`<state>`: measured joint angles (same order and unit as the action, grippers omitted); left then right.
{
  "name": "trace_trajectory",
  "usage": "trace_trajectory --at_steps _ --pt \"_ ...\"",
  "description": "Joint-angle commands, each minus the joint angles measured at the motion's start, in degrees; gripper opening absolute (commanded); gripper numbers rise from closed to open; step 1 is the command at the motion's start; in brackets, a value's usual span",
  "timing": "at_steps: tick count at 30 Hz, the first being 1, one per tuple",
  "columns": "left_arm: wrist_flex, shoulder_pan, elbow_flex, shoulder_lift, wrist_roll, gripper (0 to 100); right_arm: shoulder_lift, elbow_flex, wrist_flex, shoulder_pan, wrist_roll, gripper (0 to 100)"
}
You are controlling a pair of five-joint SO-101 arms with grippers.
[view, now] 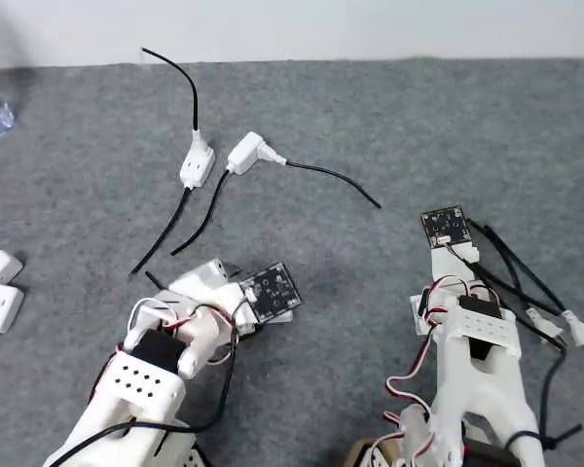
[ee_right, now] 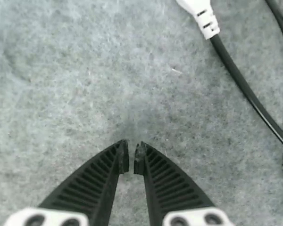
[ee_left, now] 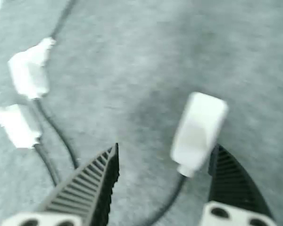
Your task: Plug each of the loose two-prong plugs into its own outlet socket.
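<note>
Counter [view: 389,117]: gray, felt-like cover, with a pale wall along its far edge.
Left edge: a white socket block [view: 0,307] with its slots facing up, and a second white piece touching it on the far side.
Left arm [view: 141,379]: low over the counter, leaning in toward the middle, with its wrist board turned upward.
Left tool [ee_left: 165,149]: fingers spread wide apart. A white connector [ee_left: 198,132] on a dark cord lies between them, just beside one finger and not pinched.
Far middle: two white cord pieces [view: 197,161] [view: 245,153] lie near each other, each with a black cord [view: 180,78] running from both ends.
Right arm [view: 477,336]: stretched straight out from its base, with its wrist board at the far tip.
Right tool [ee_right: 132,157]: fingertips drawn together with only a sliver between them, over bare gray cover.
Right edge: a two-prong plug [view: 579,336] lies loose on the counter among black cables [view: 506,255], just beside the right arm.
</note>
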<state>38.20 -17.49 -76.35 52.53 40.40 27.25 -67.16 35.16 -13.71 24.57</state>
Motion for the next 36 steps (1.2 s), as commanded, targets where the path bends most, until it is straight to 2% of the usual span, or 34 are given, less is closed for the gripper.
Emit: trace_trajectory --at_steps 1,6,14,16,19,25,28,31,36 --pt "-4.57 1.41 -0.92 0.18 0.97 29 -0.04 2.55 -0.84 0.48 0.53 3.2" --pt "-2.64 1.14 -0.22 0.09 4.84 29 -0.04 2.55 -0.75 0.48 0.35 3.2" --pt "5.45 -1.41 4.70 0.00 4.84 29 -0.13 2.55 -0.84 0.48 0.18 3.2" --pt "8.44 -3.34 5.05 0.00 1.49 29 -0.13 2.55 -0.84 0.48 0.18 3.2" --pt "17.85 -3.87 10.86 0.00 -5.01 29 -0.13 2.55 -0.92 0.48 0.18 3.2" --pt "33.49 5.27 30.64 -0.09 -21.10 29 -0.13 2.55 -1.01 0.48 0.18 3.2" --pt "35.87 9.67 37.05 -0.44 -23.30 29 -0.13 2.55 -0.92 0.48 0.18 3.2" --pt "39.03 9.85 40.13 -1.67 -23.47 29 -0.13 2.55 -0.92 0.48 0.18 3.2" --pt "42.55 10.11 50.51 -16.97 -23.47 29 -0.13 2.55 -0.84 0.48 0.18 3.2"
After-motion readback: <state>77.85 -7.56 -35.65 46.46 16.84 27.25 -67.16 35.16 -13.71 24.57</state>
